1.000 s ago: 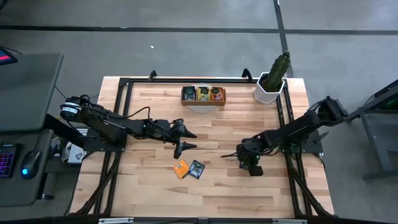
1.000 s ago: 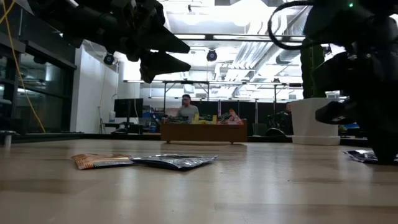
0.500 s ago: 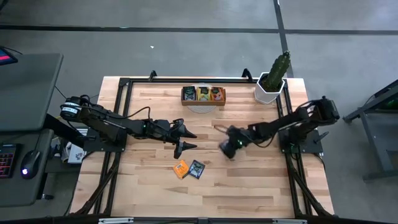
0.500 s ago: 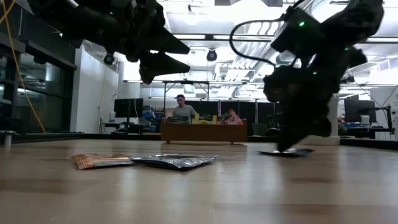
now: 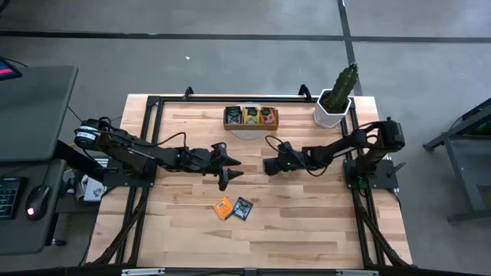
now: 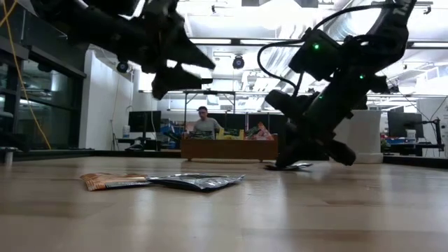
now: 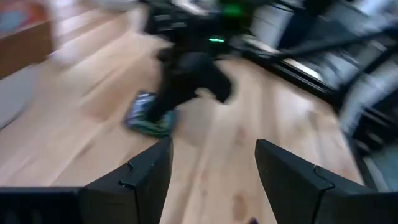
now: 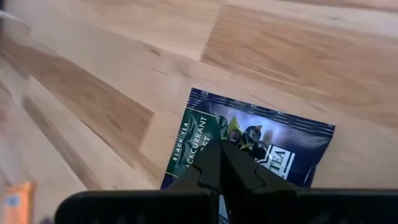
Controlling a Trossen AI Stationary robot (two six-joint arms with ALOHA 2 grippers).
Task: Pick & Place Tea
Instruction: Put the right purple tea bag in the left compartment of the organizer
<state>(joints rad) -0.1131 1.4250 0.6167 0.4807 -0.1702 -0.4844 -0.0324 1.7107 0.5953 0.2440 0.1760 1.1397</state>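
**Dark foil sachet pinched mid-table, two more lying loose**

Dark blue-black foil is what the right gripper (image 5: 268, 165) has hold of. From the high view it sits near the middle of the table (image 5: 307, 222), just below the wooden tray (image 5: 251, 116), though the sachet itself is too small to make out there. Left gripper (image 5: 227, 170) hangs just beside it on the left, fingers spread apart in a V. Closer to the front edge, an orange sachet (image 5: 222, 208) and a dark sachet (image 5: 243, 208) lie touching each other, both turned roughly diamond-wise to the table edges. A potted cactus (image 5: 337, 98) stands at the back right corner.

Low view: the held sachet (image 6: 292, 166) lies nearly flat on the table under the right gripper (image 6: 294, 159). The orange one (image 6: 112, 181) and dark one (image 6: 199, 181) lie flat, side by side. A person sits in the room behind the tray (image 6: 229, 148).

Left wrist view: own fingers (image 7: 142, 174) wide apart, with the right arm's gripper (image 7: 163, 111) farther off on the dark sachet (image 7: 148, 118).

Right wrist view: fingertips (image 8: 227, 163) pressed together over the sachet's (image 8: 280, 149) middle. It's near-square, dark blue, "BLACKCURRANT" printed along one side, set askew to the wood grain. An orange scrap (image 8: 15, 194) shows at the corner.
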